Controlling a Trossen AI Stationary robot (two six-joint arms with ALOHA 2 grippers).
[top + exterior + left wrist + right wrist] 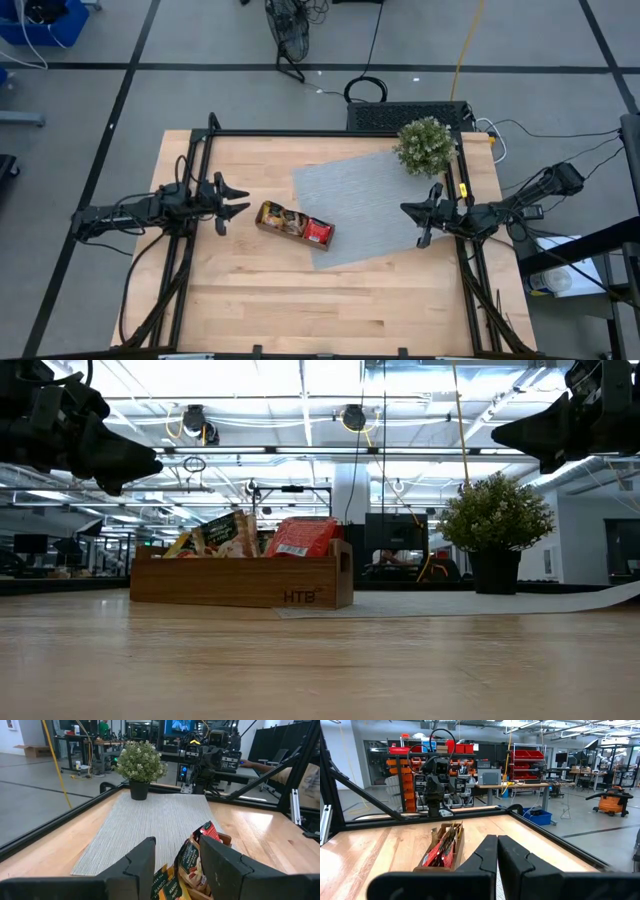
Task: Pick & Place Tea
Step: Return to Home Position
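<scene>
The tea is a batch of flat sachets standing on edge in a long wooden tray (262, 224): red ones (318, 231) at its right end, orange and dark green ones (272, 213) at its left. The tray rests on the table, its right end on a grey mat (370, 200). My left gripper (244, 200) hovers open, level, just left of the tray, with nothing between its fingers (142, 862). My right gripper (405, 209) hovers shut above the mat's right part, pointing at the tray (442, 851).
A small potted plant (425, 146) stands on the mat's far right corner. A black frame (330, 133) borders the table's far, left and right sides. Bare wood (330, 300) lies between the tray and the near edge.
</scene>
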